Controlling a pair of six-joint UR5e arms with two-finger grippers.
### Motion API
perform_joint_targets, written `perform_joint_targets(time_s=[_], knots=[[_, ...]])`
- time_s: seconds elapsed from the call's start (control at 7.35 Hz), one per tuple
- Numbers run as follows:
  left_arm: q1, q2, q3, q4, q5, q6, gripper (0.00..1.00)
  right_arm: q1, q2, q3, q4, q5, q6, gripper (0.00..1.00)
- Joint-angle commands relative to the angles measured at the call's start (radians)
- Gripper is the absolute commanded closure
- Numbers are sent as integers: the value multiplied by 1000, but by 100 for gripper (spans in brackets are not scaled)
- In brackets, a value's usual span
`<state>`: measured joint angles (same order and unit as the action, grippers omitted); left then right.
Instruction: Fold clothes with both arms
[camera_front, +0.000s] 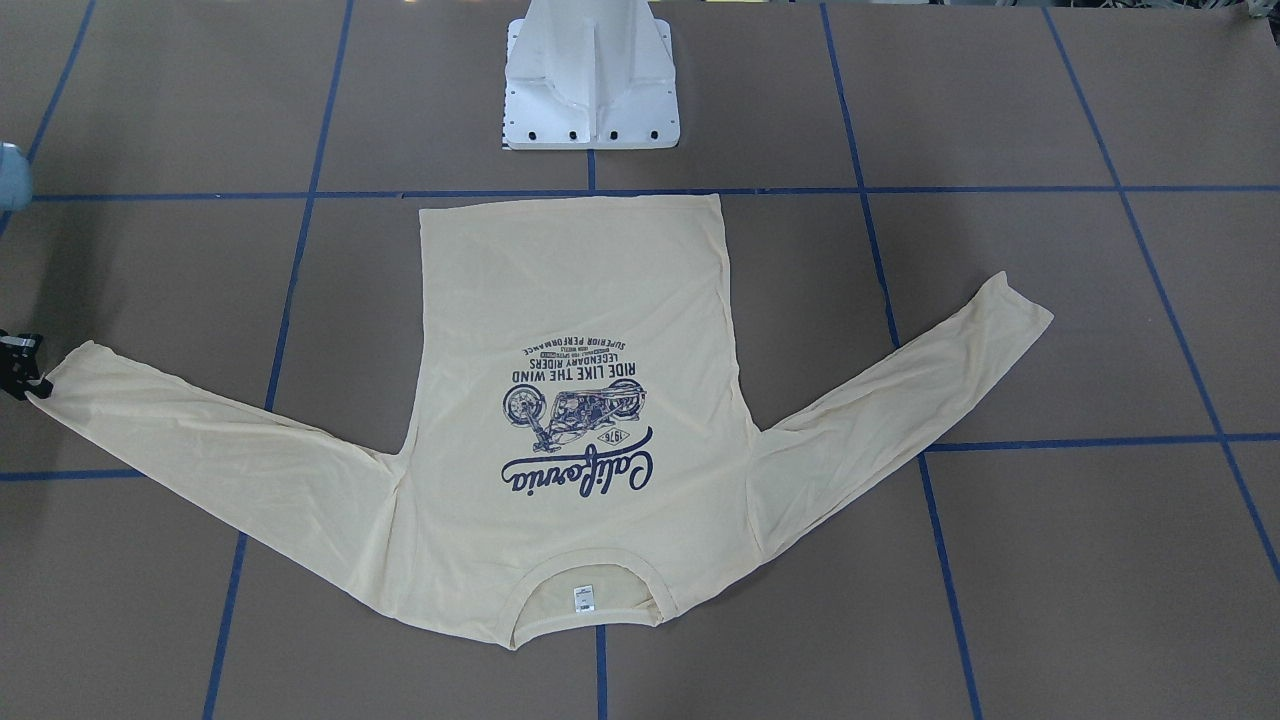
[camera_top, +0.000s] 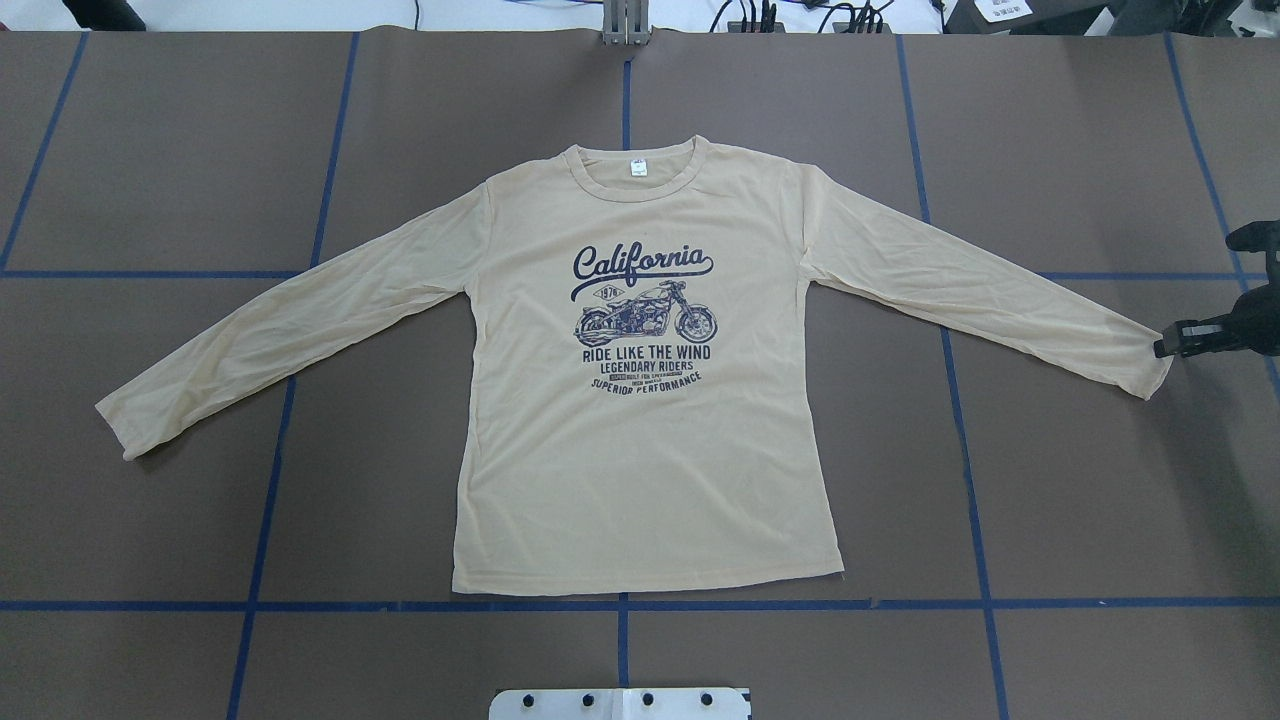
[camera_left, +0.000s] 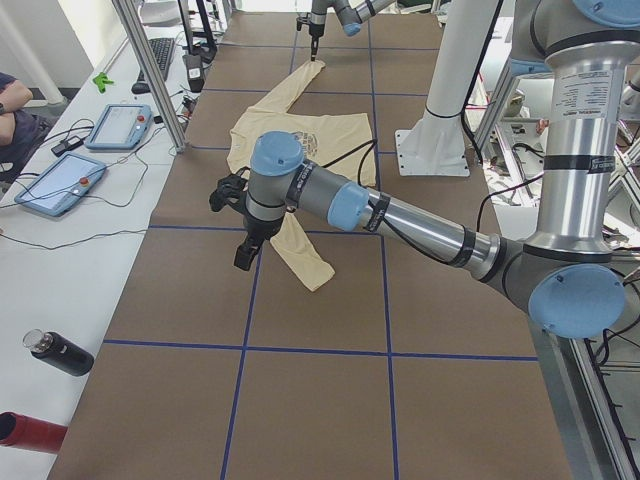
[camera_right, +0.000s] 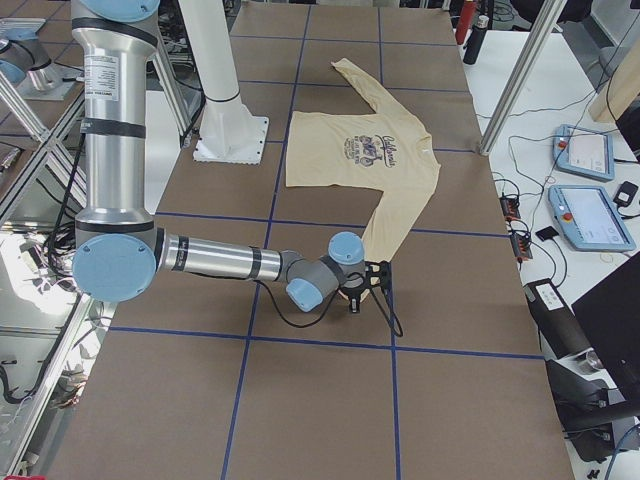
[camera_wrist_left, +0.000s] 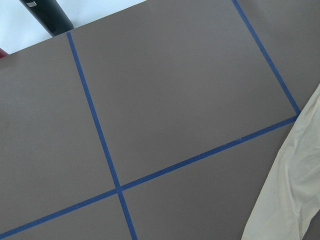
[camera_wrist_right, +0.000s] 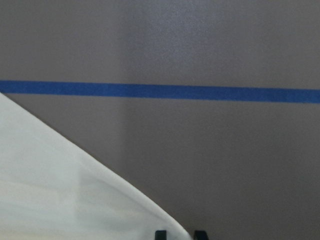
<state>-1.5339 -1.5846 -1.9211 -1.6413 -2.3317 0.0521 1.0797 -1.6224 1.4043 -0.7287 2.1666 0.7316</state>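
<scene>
Brown table (camera_top: 1050, 480) with blue tape grid: pale yellow long-sleeved printed shirt (camera_top: 640, 450) flat at centre, unfolded. Black right gripper (camera_top: 1165, 346) at cuff, jaws narrowly apart; left gripper (camera_left: 243, 260) raised clear of other cuff (opening: cannot tell). Likely next: pinch cuffs, fold sleeves inward.

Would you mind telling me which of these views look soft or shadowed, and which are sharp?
Right wrist view: soft, the shirt sleeve blurred and washed pale, a faint shadow band across the table. Overhead view: sharp, the print readable. Front-facing view: a blurred pale blue shape at the left edge.
</scene>
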Motion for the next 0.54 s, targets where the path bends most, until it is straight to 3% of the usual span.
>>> perform_joint_targets(time_s=[0.0, 0.27, 0.41], knots=[[0, 0, 1, 0, -2, 0, 0, 0, 7, 46, -9, 10, 51, 100], [0, 0, 1, 0, 0, 0, 0, 0, 25, 120, -59, 33, 63, 100], [0, 0, 1, 0, 0, 0, 0, 0, 54, 234, -175, 38, 140, 100]])
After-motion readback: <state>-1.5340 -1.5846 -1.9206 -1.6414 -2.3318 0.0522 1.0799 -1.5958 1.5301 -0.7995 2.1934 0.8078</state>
